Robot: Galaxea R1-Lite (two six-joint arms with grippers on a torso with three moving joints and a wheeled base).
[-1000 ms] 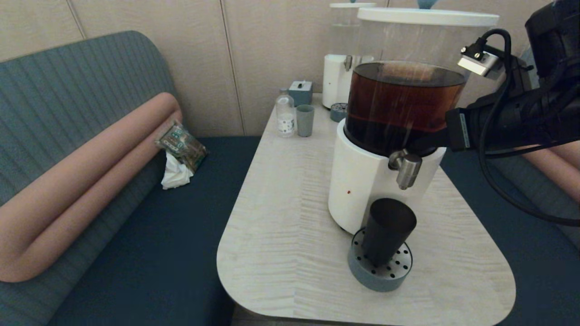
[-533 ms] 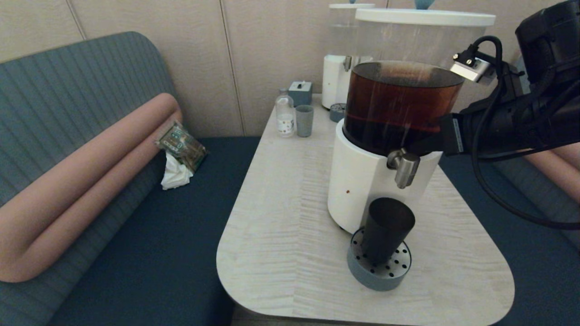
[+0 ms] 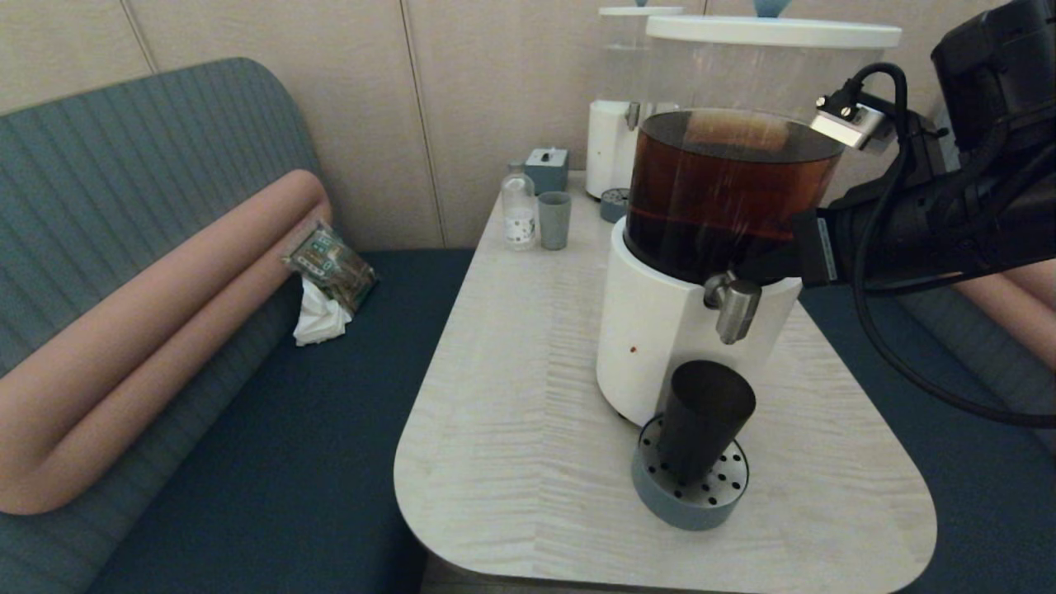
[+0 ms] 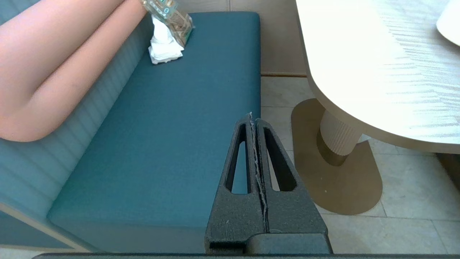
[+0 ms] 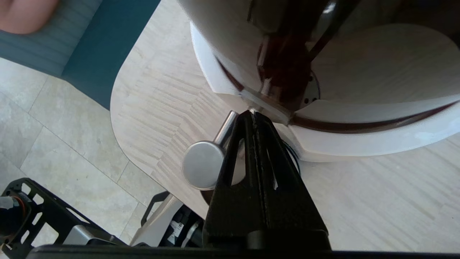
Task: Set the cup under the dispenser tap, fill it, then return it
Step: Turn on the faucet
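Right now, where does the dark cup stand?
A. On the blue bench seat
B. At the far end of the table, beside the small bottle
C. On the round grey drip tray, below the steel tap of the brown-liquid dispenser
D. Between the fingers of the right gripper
C. The dark cup stands upright on the perforated drip tray under the steel tap; the right gripper, fingers together, is up beside the tap and holds nothing.

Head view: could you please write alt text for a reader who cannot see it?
A dark cup stands on a grey drip tray under the steel tap of a dispenser holding brown liquid, on a pale table. The right gripper, shut, reaches in beside the tap.
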